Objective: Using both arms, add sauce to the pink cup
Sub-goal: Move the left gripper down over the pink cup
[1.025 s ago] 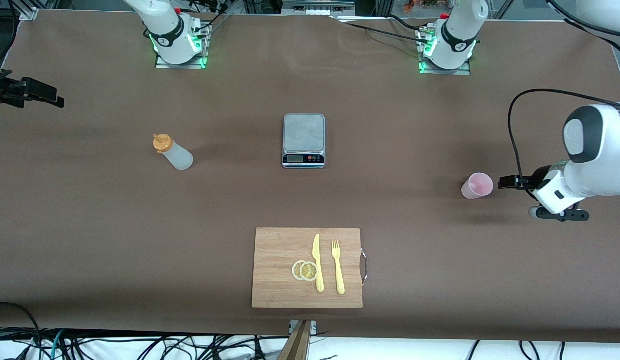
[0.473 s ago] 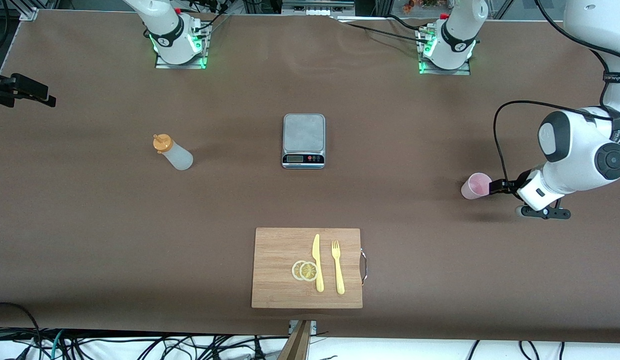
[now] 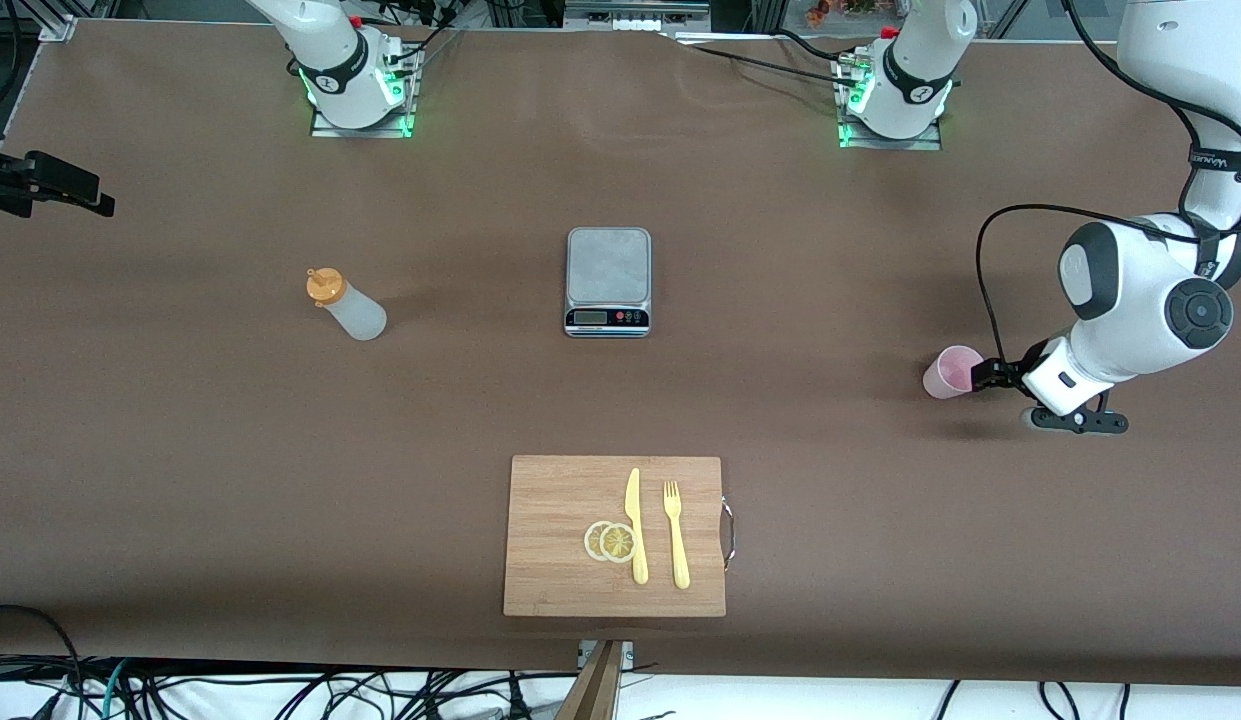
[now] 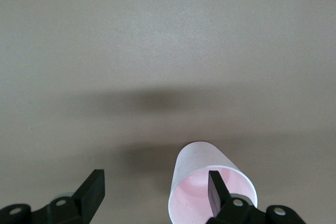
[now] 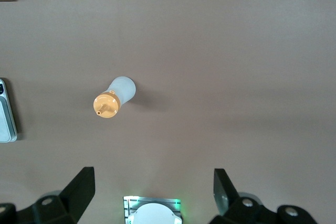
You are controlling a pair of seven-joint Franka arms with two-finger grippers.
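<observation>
At left arm's end | pink cup (image 3: pixel 952 372) upright, pale, translucent, tapered

The brown table (image 3: pixel 180 450) lies open across most of the front view. Down its centre line stand two obstacles. One is the kitchen scale (image 3: pixel 607 280) at mid-frame. The other is the cutting board (image 3: pixel 560 500) in the lower middle, carrying a knife (image 3: pixel 635 525), a fork (image 3: pixel 676 535) and lemon slices (image 3: pixel 610 541). A wide bare strip separates them.

The sauce bottle (image 3: pixel 345 305) stands alone toward the right arm's end, with bare surface all around it. The right gripper (image 3: pixel 95 200) hangs spread at the frame's edge, with nothing between it and the bottle.

At the left arm's end the pink cup (image 3: pixel 948 372) is crowded. The left gripper (image 3: pixel 985 377) sits against it, jaws apart, with one finger (image 4: pixel 214 188) across the cup's mouth. The arm's elbow and black cable loop (image 3: pixel 983 270) rise just beside.
</observation>
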